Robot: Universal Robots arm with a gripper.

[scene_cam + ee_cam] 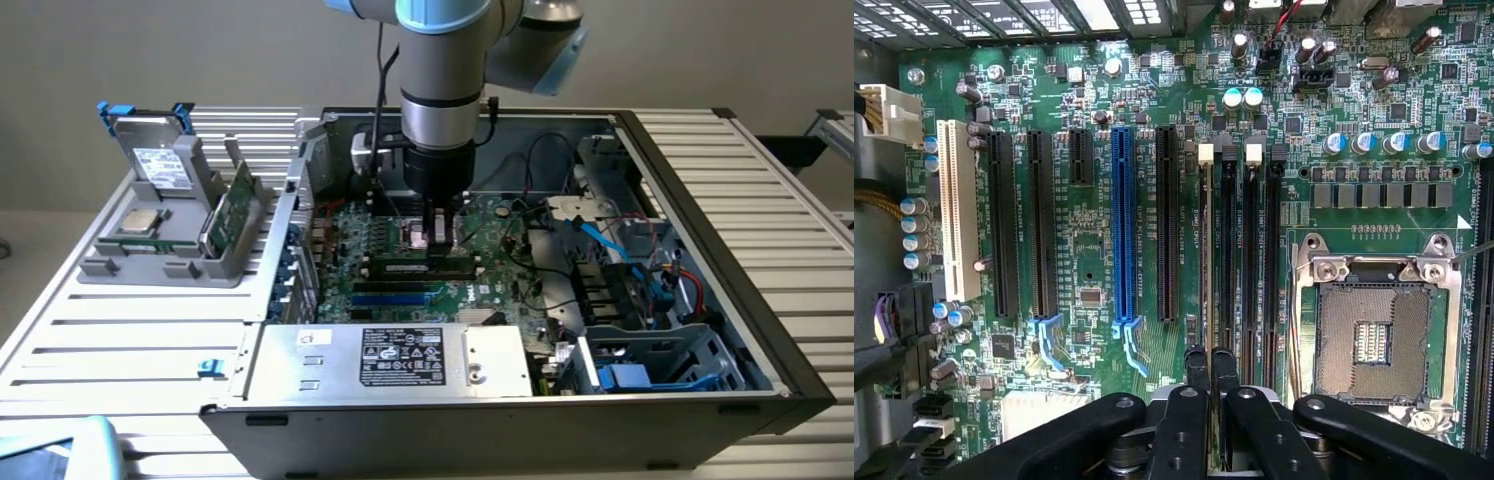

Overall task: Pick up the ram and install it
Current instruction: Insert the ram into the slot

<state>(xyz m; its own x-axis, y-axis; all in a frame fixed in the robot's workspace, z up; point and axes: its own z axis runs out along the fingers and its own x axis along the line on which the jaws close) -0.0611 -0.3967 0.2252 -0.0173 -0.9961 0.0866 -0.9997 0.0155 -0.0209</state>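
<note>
Gripper [438, 240] and arm pointed straight down into the open computer case [747, 230], which stood on the slatted table [120, 350], with the fingertips low over the motherboard [494, 250]. Seen from the wrist, the gripper [1211, 362] was set narrow: its two black fingers [1197, 372] stood almost together, closed on the upper edge of the ram [1211, 260]. From there the ram showed edge-on as a thin line running away from the fingertips. It stood upright along the memory slot that lay farthest from the empty processor socket [1374, 340] and nearest the black expansion slots. Whether it was pressed fully home could not be told. In the exterior view the ram [400, 266] showed as a dark strip lying along the board directly under the gripper, with blue slots just in front of it. A long blue slot [1122, 230] and a white slot [951, 210] lay further across the motherboard [1094, 250]. The power supply [387, 360], with its label facing up, filled the near edge of the case. On the exterior view's left, well apart from the case, a grey holder [160, 265] carried a green card [234, 215] on edge and a silver processor chip [138, 222].
</note>
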